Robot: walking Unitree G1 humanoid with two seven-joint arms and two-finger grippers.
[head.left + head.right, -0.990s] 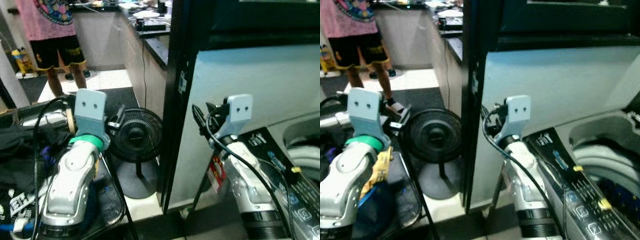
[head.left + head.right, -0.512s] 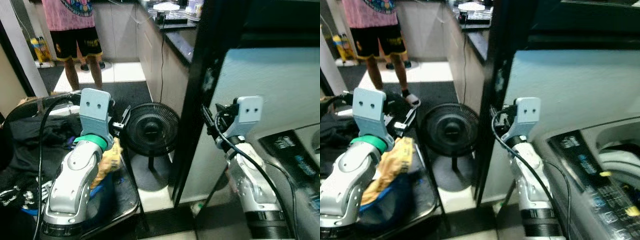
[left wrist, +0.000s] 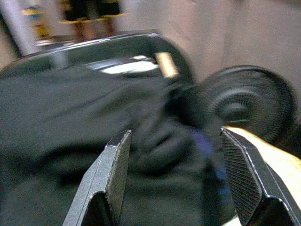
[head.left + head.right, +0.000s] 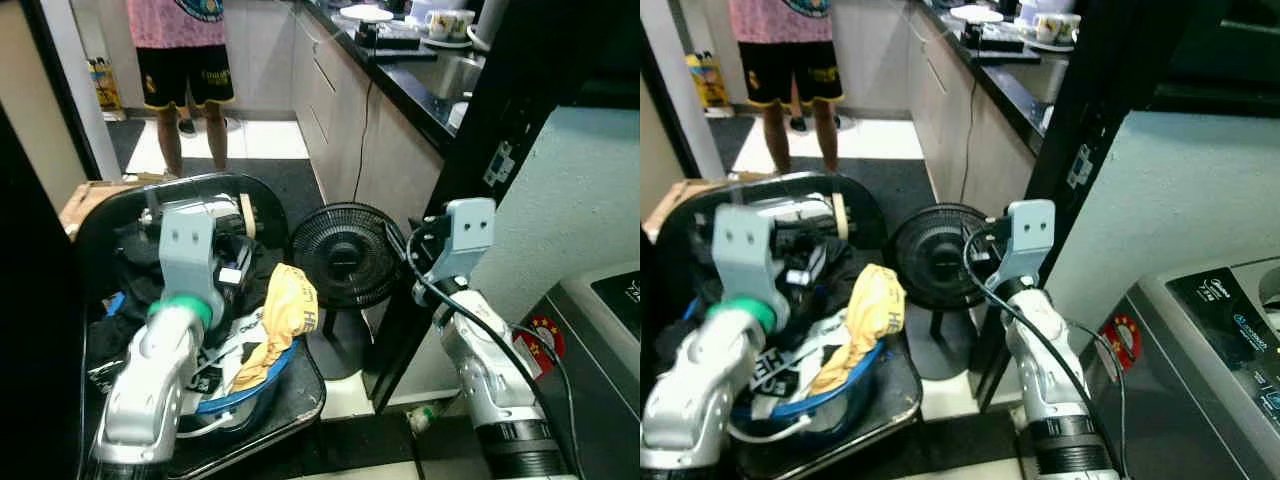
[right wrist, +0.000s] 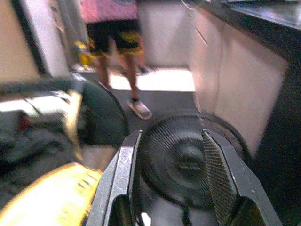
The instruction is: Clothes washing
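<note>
The left gripper (image 3: 171, 181) is hovering with its fingers spread wide above the dark clothes (image 3: 70, 141) piled in the blue tub, grasping nothing. A yellow garment (image 4: 285, 315) is lying at the tub's side nearest the black floor fan (image 4: 345, 255). The right gripper (image 5: 171, 181) is pointing, released, toward that fan. The washing machine (image 4: 1210, 350) is standing at the robot's right, and a person (image 4: 180, 70) is standing farther back.
</note>
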